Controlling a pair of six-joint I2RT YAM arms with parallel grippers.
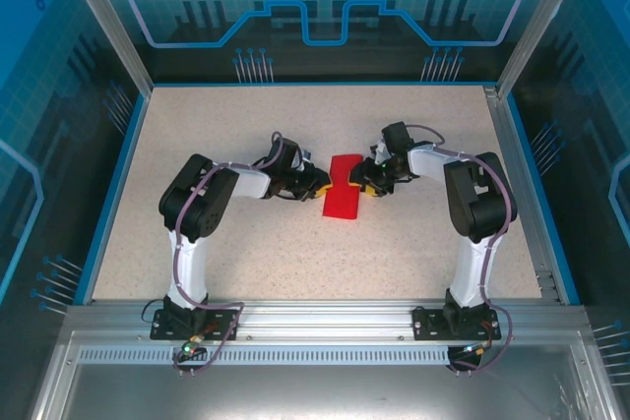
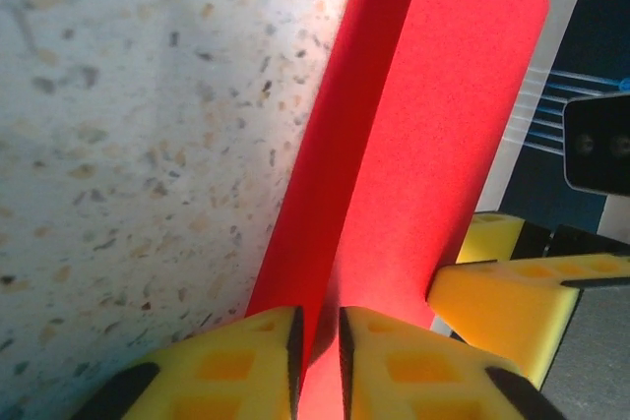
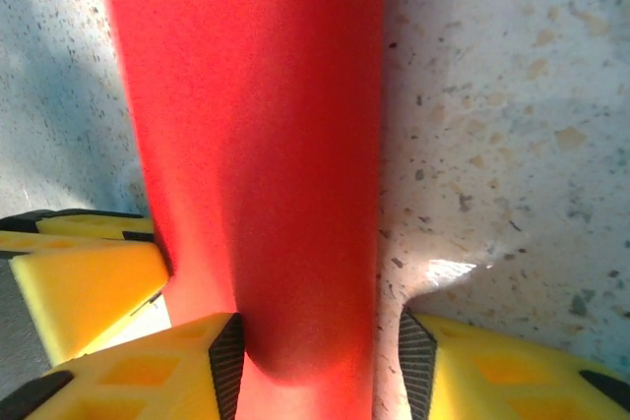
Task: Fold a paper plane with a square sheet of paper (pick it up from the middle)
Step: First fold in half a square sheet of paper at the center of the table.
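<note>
Red paper [image 1: 342, 200], part folded, lay centre frame on table [image 1: 246, 263] between grippers. Left gripper [image 2: 318, 366] fingers nearly together astride crease; couldn't tell if clamped. Right gripper [image 3: 315, 371] fingers stood apart, straddling strip. Risk looked like this: loose hold would let crease spring open, skewing fold.

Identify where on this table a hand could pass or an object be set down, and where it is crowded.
Free: the far strip of table beyond the red paper; the patch outside the left arm; the patch outside the right arm; the near strip between the two arms. Crowded: the centre, where the left gripper and right gripper flank the paper.
</note>
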